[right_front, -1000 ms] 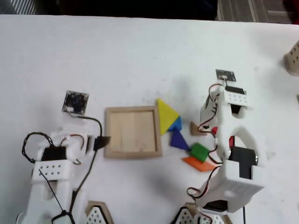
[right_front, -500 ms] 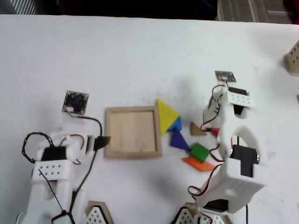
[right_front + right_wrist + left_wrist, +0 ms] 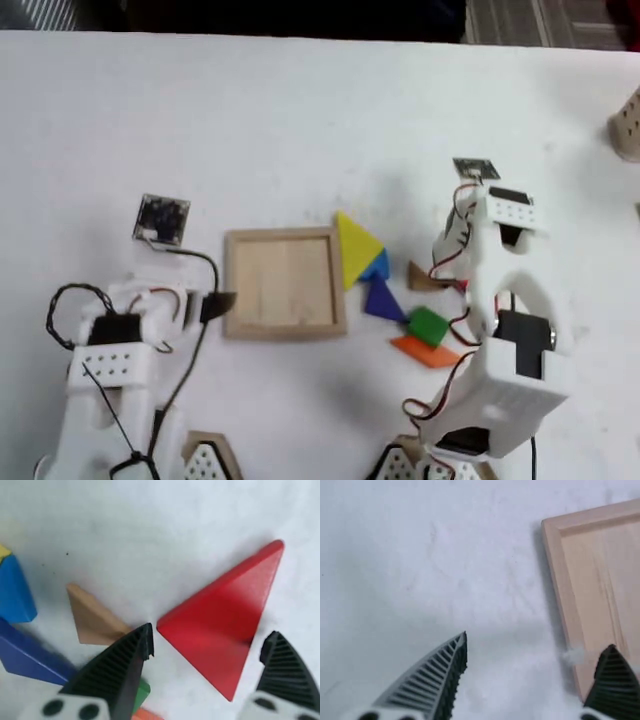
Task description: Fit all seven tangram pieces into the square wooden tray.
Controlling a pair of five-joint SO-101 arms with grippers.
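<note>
The square wooden tray (image 3: 282, 283) lies empty at mid-table; its far left corner (image 3: 592, 605) shows in the left wrist view. Just right of it sit the yellow triangle (image 3: 355, 246), light blue piece (image 3: 377, 267), dark blue triangle (image 3: 383, 298), green square (image 3: 428, 326), orange piece (image 3: 425, 350) and tan triangle (image 3: 422, 277). A red triangle (image 3: 222, 635) lies on the table between the open fingers of my right gripper (image 3: 207, 650), next to the tan triangle (image 3: 92, 617). My left gripper (image 3: 535, 667) is open over bare table at the tray's left edge.
A small black board (image 3: 161, 218) lies left of the tray with a cable running to the left arm. Another small board (image 3: 476, 168) sits beyond the right arm. A wooden object (image 3: 627, 125) stands at the far right edge. White table stretches behind the tray.
The right arm has shifted slightly to the right and toward the far side over the red triangle. The left arm and the pieces have stayed put.
</note>
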